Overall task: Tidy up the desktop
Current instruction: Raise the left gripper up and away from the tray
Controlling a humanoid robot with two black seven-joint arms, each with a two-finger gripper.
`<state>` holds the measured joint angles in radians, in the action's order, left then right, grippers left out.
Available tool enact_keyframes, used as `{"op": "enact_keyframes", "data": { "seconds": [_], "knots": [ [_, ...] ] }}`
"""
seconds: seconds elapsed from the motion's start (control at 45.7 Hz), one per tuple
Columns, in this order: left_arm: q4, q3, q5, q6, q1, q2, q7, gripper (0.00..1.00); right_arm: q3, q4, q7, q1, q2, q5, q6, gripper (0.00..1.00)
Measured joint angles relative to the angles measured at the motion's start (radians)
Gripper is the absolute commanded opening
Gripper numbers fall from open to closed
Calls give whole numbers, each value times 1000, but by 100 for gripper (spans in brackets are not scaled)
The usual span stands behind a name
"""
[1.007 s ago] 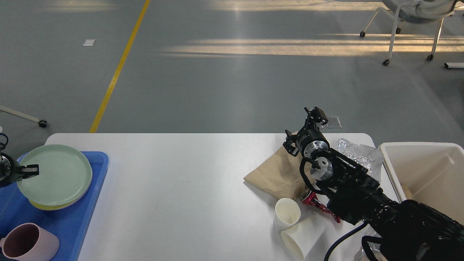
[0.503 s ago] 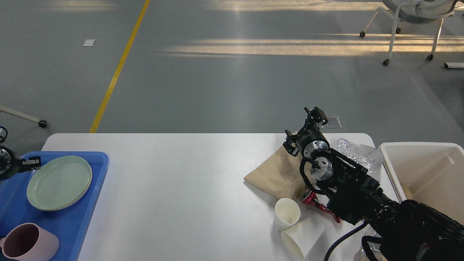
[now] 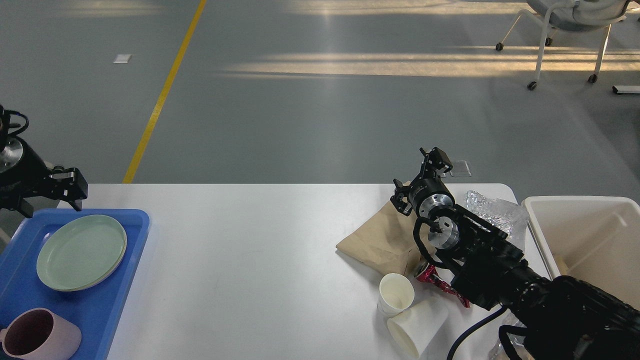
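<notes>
The white desktop [image 3: 260, 250] fills the lower view. At its left a blue tray [image 3: 117, 300] holds a green plate [image 3: 81, 252] lying flat on another plate, and a pink mug [image 3: 37, 340]. My left gripper [image 3: 52, 202] is open and empty, raised over the tray's far left corner, apart from the plate. My right gripper [image 3: 417, 177] is open and empty above the far edge of a brown paper bag [image 3: 377, 240]. Two white paper cups, one upright [image 3: 396, 295] and one on its side [image 3: 417, 327], lie by a crushed red item [image 3: 440, 284].
A cream-white bin [image 3: 590, 235] stands at the table's right end. Crumpled clear plastic [image 3: 495, 210] lies between bag and bin. My right arm covers part of the litter. A wheeled chair [image 3: 565, 30] stands far back right.
The left gripper let go of the green plate, which now lies flat on the tray, then rose and moved toward the tray's far corner. The right arm has not moved.
</notes>
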<state>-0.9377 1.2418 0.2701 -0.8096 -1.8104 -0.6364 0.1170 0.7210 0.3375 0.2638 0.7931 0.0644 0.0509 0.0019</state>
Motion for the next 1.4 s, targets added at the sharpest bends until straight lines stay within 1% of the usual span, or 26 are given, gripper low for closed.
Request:
{"op": "enact_keyframes", "data": {
  "seconds": [0.066,0.088,0.175,0.328,0.46,0.679,0.81,0.898,1.007,1.073,1.226,1.248,1.313,1.401],
  "knots": [
    [-20,0,-1,-91,-82,4,0,77,0,0,0,0,0,0,0,100],
    [-25,0,-1,-109,-107,7,-1,77,0,0,0,0,0,0,0,100],
    [-50,-1,-12,-143,-207,23,-7,77,0,0,0,0,0,0,0,100],
    [-69,-6,-83,-150,-388,52,-8,77,0,0,0,0,0,0,0,100],
    [-70,-13,-110,-150,-491,91,-13,77,0,0,0,0,0,0,0,100],
    [-77,-14,-148,-151,-601,152,-34,78,0,0,0,0,0,0,0,100],
    [-90,-15,-155,-151,-647,174,-56,77,0,0,0,0,0,0,0,100],
    [-77,-17,-165,-151,-649,190,-70,78,0,0,0,0,0,0,0,100],
    [-27,-21,-178,-151,-621,206,-76,78,0,0,0,0,0,0,0,100],
    [5,-34,-190,-151,-585,209,-77,79,0,0,0,0,0,0,0,100],
    [73,-106,-204,-149,-452,211,-75,79,0,0,0,0,0,0,0,100],
    [83,-120,-205,-141,-427,211,-75,79,0,0,0,0,0,0,0,100],
    [108,-165,-206,-69,-360,211,-74,79,0,0,0,0,0,0,0,100],
    [146,-225,-206,74,-273,215,-74,79,0,0,0,0,0,0,0,100]
  ]
}}
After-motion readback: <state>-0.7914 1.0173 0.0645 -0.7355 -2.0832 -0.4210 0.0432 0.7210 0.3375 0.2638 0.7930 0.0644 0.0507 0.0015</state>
